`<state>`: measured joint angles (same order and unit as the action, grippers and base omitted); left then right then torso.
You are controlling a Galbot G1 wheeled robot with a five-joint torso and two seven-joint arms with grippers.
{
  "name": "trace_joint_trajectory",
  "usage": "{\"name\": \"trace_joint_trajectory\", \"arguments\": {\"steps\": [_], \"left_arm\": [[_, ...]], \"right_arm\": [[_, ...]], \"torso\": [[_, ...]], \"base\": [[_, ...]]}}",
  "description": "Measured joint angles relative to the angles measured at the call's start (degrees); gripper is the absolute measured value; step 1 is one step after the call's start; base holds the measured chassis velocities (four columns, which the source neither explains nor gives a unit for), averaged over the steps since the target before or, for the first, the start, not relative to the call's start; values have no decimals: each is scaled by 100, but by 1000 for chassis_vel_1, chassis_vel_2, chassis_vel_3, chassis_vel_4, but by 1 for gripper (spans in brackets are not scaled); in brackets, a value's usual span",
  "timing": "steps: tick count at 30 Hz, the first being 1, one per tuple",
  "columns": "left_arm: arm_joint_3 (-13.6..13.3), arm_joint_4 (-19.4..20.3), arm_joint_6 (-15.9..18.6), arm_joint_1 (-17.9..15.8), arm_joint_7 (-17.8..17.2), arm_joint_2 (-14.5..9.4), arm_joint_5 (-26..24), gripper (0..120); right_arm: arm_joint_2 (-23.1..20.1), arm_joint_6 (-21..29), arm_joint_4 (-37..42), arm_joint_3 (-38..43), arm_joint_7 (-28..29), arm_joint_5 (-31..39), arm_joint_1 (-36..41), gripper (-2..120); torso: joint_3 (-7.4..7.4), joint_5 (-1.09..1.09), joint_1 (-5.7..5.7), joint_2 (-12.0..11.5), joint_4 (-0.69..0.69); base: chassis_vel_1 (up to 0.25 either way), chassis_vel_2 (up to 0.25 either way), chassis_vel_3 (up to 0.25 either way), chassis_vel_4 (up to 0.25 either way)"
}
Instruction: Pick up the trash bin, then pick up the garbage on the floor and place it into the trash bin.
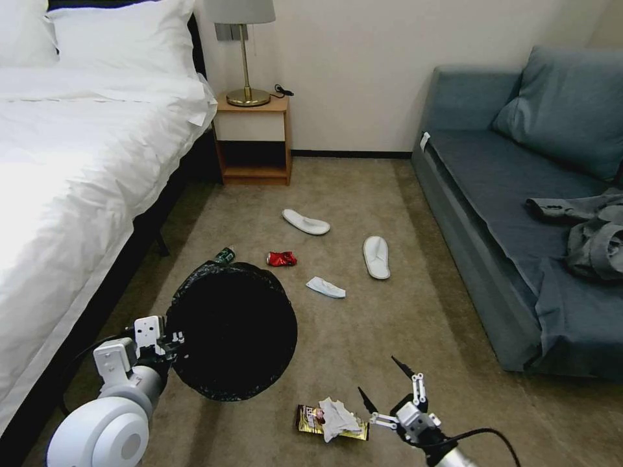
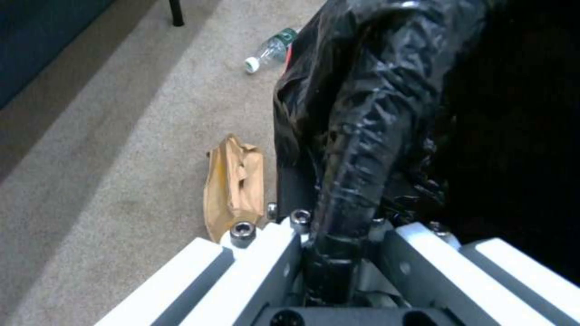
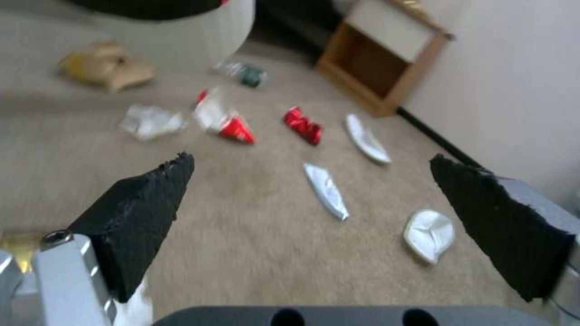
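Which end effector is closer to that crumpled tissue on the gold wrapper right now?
Right. The right end effector hangs open just beside the crumpled tissue, toward the sofa side. The left end effector is farther off, shut on the trash bin rim.

Hidden, cropped, blurred bits

Trash bin (image 1: 237,331) covers most of the green-labelled bottle (image 1: 224,255) at its 12 o'clock; bin's far side cut off in left wrist view. White tissue (image 1: 337,418) hides the middle of the wrapper (image 1: 310,418). Right wrist view blurred: brown paper bag (image 3: 106,68) shapeless, wrapper print unreadable. Sofa (image 1: 519,214) cropped at 3 o'clock.
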<state>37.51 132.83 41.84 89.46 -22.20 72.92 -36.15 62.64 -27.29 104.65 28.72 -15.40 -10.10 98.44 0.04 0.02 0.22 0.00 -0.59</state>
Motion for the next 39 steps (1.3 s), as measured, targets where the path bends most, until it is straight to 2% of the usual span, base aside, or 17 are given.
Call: {"name": "trace_joint_trajectory", "arguments": {"steps": [2, 3, 5, 6, 8, 11, 13, 15, 20, 21, 29, 39], "left_arm": [[-48, -40, -24, 4, 48, 89, 112, 0], [-48, -40, -24, 4, 48, 89, 112, 0], [-93, -109, -48, 22, 109, 225, 275, 0], [-93, -109, -48, 22, 109, 225, 275, 0], [-113, -190, -73, 32, 156, 344, 399, 0], [-117, -250, -89, 32, 180, 429, 466, 0], [-127, -340, -112, 7, 235, 554, 575, 0], [-134, -389, -120, -22, 271, 610, 633, 0], [-163, -496, -136, -86, 311, 726, 762, 0], [-186, -511, -139, -92, 339, 781, 821, 0], [-203, -514, -199, -47, 439, 933, 1027, 0], [-195, -434, -212, -42, 462, 1015, 1088, 0]], "right_arm": [[-740, 120, 54, -50, -157, 588, -68, 100], [-740, 120, 54, -50, -157, 588, -68, 100], [-1330, 297, 92, -121, -310, 1144, -237, 100], [-1330, 297, 92, -121, -310, 1144, -237, 100], [-1731, 469, 93, -197, -402, 1494, -425, 100], [-1975, 587, 85, -284, -417, 1737, -524, 100], [-2414, 789, -9, -619, -316, 2220, -712, 100], [-2576, 852, -88, -902, -277, 2426, -876, 100], [-2684, 946, -355, -1685, -271, 2761, -1413, 100], [-2684, 1010, -478, -2101, -319, 2926, -1700, 100], [-2830, 1296, -642, -3214, -416, 3603, -2290, 100], [-2667, 1317, -977, -3964, -849, 3742, -2807, 100]], "torso": [[1, -2, 0, 0, 1], [1, -2, 0, 0, 1], [1, 0, 1, 0, 0], [1, 0, 1, 0, 0], [1, 0, 1, 1, 1], [1, -1, 1, 0, 2], [1, -1, 1, 0, 0], [0, -2, 1, 1, 0], [1, -1, 2, 1, 0], [1, 0, 2, 1, 0], [0, -3, 1, 0, 0], [0, -2, 1, 0, 0]], "base": [[0, 0, 0, 0], [0, 0, 0, 0], [0, 0, 0, 0], [0, 0, 0, 0], [0, 0, 0, 0], [0, 0, 0, 0], [0, 0, 0, 0], [0, 0, 0, 0], [0, 0, 0, 0], [0, 0, 0, 0], [0, 0, 0, 0], [0, 0, 0, 0]]}}
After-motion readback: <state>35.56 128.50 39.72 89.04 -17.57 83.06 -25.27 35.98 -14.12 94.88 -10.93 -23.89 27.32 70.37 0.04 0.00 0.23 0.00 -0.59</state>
